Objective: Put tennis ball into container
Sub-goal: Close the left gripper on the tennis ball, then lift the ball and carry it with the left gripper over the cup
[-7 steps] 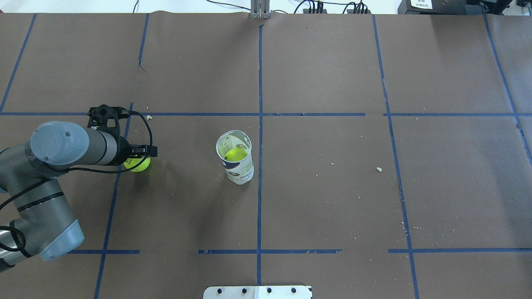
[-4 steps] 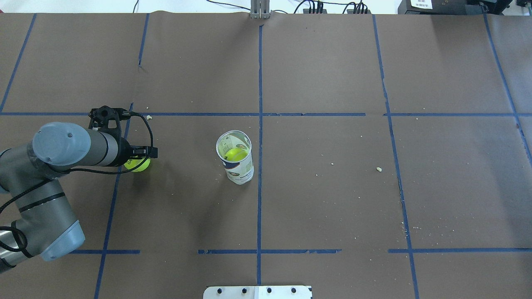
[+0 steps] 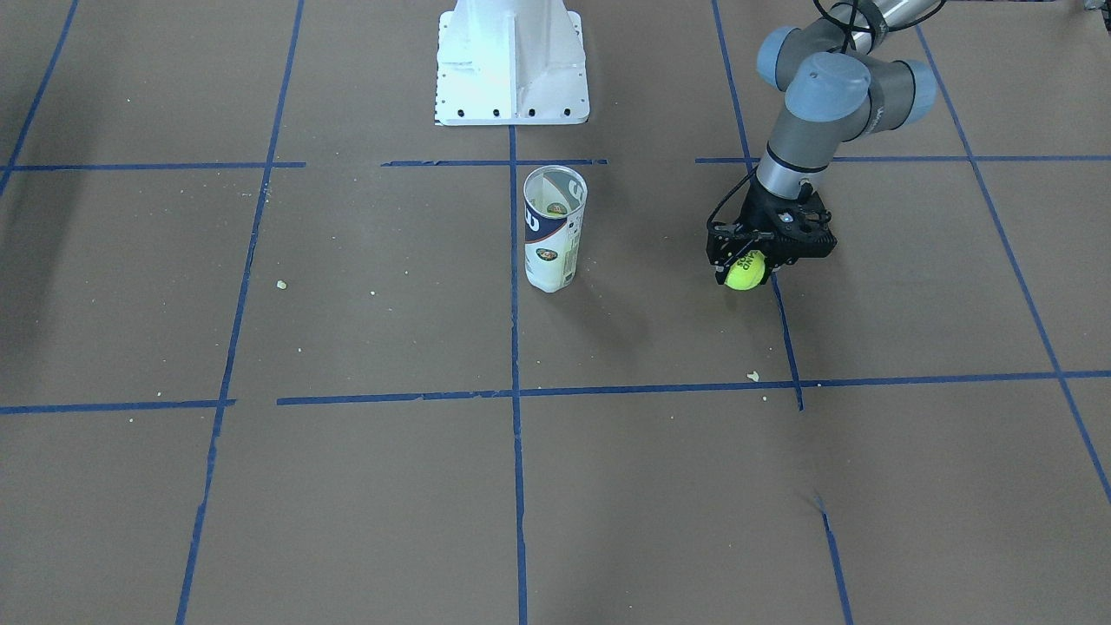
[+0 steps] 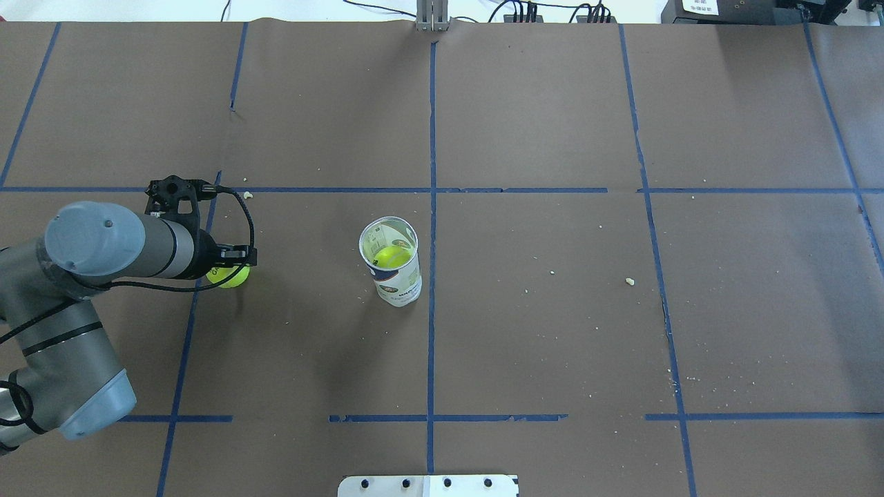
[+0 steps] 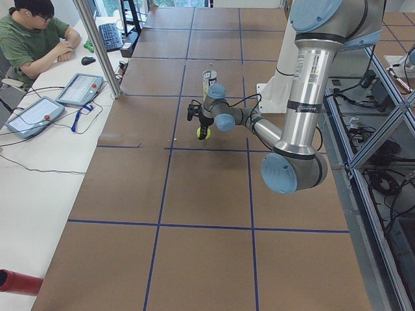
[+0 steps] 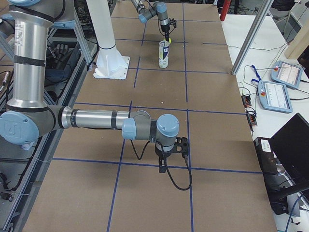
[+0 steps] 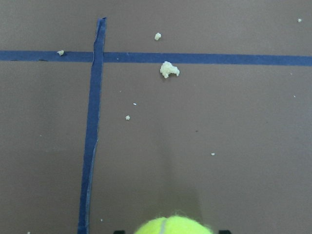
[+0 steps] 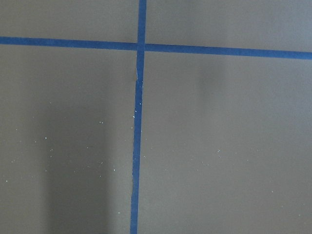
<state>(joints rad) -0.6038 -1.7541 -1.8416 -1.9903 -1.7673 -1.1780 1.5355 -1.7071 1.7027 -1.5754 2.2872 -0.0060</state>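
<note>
Tennis ball (image 3: 745,270) clamped within left claw (image 3: 746,274), container (image 3: 553,230) well apart

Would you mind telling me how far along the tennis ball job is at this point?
Done: another ball already lies inside the upright container. In hand: the left gripper looks closed on the tennis ball, at or just above the table. Left: lift it, carry it over the container's open mouth and drop it in.

Yellow-green tennis ball (image 3: 745,271); white-navy container (image 3: 554,227); brown table (image 3: 347,304), blue-gridded.
</note>
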